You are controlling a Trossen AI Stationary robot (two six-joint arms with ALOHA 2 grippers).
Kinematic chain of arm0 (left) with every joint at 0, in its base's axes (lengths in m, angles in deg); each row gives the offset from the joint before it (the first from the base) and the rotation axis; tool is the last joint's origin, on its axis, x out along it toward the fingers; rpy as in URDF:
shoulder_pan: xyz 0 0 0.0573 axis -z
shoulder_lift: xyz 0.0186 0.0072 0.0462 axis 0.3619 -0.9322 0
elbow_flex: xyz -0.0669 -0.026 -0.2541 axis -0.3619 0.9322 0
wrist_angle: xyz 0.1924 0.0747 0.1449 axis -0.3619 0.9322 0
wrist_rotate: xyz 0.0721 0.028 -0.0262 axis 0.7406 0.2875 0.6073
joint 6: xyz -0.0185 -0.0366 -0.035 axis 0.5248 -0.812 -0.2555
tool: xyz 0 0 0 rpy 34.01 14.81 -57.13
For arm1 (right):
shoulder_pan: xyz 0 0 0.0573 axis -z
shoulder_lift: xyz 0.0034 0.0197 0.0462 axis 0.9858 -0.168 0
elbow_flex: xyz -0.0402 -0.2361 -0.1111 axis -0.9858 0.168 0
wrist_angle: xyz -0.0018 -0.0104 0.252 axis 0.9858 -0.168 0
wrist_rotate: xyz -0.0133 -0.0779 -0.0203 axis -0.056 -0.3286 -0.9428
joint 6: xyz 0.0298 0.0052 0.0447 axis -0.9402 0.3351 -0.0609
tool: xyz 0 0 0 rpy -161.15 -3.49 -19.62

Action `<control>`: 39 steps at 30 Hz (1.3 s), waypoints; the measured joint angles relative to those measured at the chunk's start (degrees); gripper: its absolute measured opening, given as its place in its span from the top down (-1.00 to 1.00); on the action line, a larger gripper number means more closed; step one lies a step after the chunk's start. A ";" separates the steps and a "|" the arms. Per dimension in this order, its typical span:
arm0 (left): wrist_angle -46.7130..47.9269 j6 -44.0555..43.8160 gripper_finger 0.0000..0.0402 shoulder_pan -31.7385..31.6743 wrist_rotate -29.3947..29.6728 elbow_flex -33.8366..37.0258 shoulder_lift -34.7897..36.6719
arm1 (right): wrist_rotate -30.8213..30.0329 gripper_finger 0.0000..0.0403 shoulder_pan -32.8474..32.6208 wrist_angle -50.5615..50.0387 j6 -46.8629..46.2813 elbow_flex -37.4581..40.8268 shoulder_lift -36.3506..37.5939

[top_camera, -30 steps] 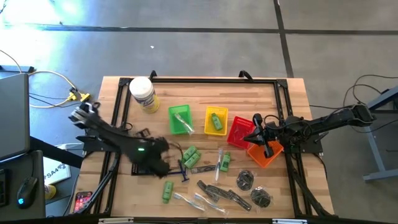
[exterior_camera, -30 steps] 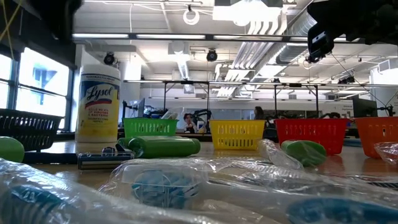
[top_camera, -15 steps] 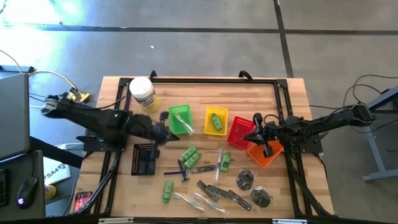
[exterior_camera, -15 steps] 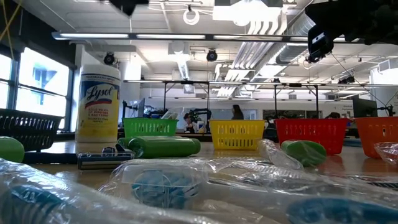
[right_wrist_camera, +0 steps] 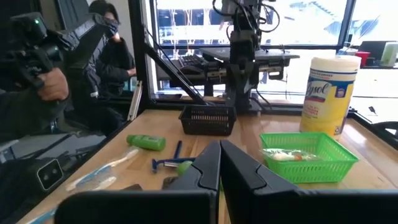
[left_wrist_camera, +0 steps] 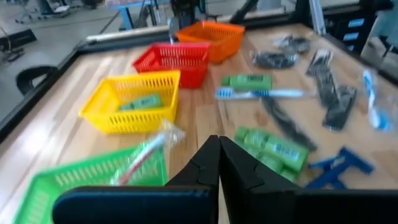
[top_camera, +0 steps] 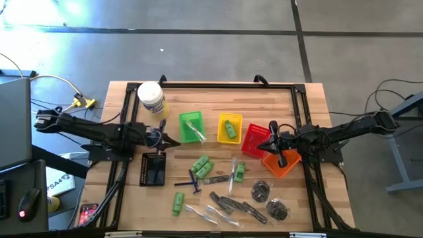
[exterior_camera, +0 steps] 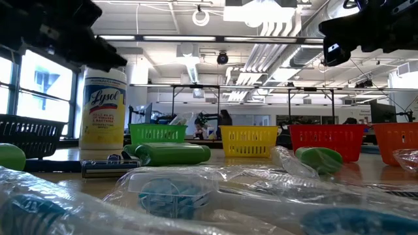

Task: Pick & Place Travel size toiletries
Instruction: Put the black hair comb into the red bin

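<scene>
Your left arm is pulling back from the black basket (top_camera: 153, 169) toward twelve o'clock, and the left gripper (top_camera: 173, 141) is now hovering clenched and empty just beside the green basket (top_camera: 192, 127). Your right gripper (top_camera: 272, 140) is sitting clenched and empty too, over the red basket (top_camera: 254, 139) and orange basket (top_camera: 280, 162) at three o'clock.

You're looking at five baskets, counting the yellow basket (top_camera: 229, 129), which is holding one green tube. The white jar (exterior_camera: 104, 109) at eleven o'clock is reading "Lysol".

The toiletries are lying mostly loose toward six o'clock: a green pair (top_camera: 201, 166), a single green tube (top_camera: 177, 203) and another green one (top_camera: 239, 171), a blue razor (top_camera: 194, 181), two round dark pouches (top_camera: 260, 192), dark oblong pieces (top_camera: 231, 204) and clear packets (top_camera: 201, 212). A packet is resting in the green basket.
</scene>
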 joint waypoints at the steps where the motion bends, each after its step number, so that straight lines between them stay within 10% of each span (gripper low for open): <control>1: 0.06 0.00 1.00 0.02 0.54 0.88 0.27 | 0.00 0.99 0.00 -0.26 0.01 0.00 0.00; 11: -0.71 -1.18 1.00 0.02 3.12 5.89 0.53 | -3.42 0.99 0.00 -1.75 -2.22 -3.29 -0.88; 26: -4.31 -1.51 1.00 0.02 3.19 6.10 0.53 | -14.58 0.97 -17.20 -50.56 -27.06 -39.62 -31.37; 39: -6.45 -8.02 1.00 0.02 3.25 6.10 0.51 | -10.43 -0.04 -25.55 -55.29 -38.07 -58.12 -60.94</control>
